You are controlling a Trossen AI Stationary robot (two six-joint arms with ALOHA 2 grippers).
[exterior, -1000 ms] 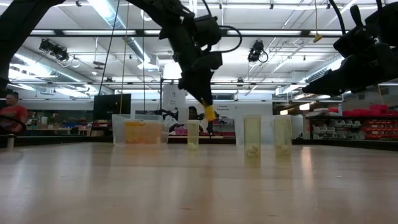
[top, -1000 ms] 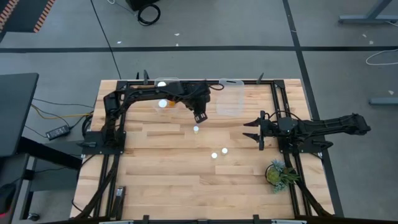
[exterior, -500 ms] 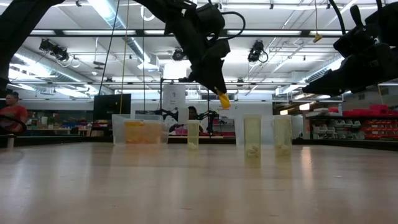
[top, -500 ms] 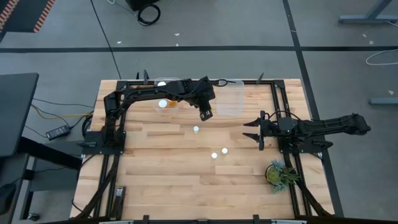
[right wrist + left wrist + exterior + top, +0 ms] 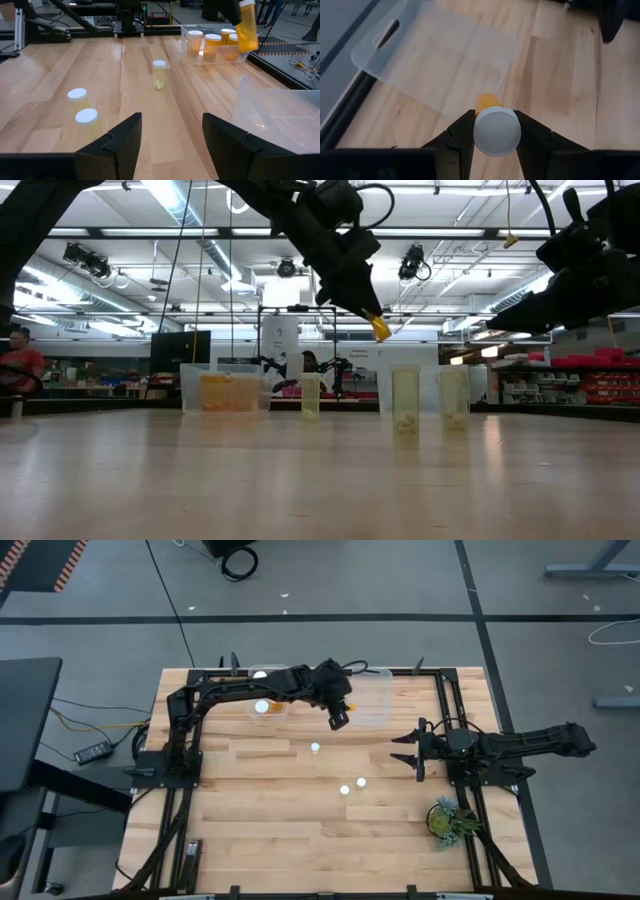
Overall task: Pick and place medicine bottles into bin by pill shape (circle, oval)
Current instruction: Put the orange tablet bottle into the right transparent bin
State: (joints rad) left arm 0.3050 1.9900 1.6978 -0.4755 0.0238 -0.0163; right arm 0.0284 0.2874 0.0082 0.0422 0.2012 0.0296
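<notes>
Held bottle: small, orange translucent body, round white cap facing my left wrist camera, body tilted downward. My left gripper is clamped on it at the cap, one finger each side. In the low view the bottle hangs well above the table, tilted. It sits in the air just beside the near edge of the clear bin, which looks empty and lies at the far side of the table; the wrist view shows the same bin below and ahead of the bottle.

Three more bottles stand upright on the table, well apart from the bins: one near the middle with pale pills visible at its bottom, and a pair close together nearer the front, white caps up.

Second bin sits beside the clear one, to its left in the high view, and holds several orange bottles with white caps.

My right gripper hovers over the right part of the table, fingers apart, holding nothing.

Green plant at the front right corner.
</notes>
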